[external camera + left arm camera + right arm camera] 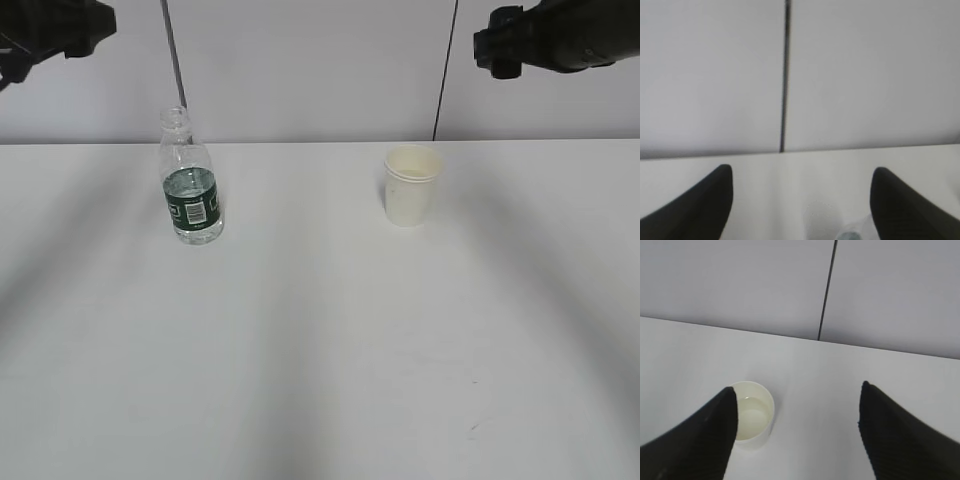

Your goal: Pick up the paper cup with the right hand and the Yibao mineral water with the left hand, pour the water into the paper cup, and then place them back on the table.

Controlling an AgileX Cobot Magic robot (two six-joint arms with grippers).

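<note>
Bottle (189, 193) & cup (411, 185) are standing well apart on table (320, 350); wide bare gap is lying btwn them, nothing blocking either.

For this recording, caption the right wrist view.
Open right gripper above the table, empty paper cup beside its left finger.

Exterior camera looks down at a slant across the table (320, 350); both wrist cameras face the back wall (740, 280) from above.
</note>
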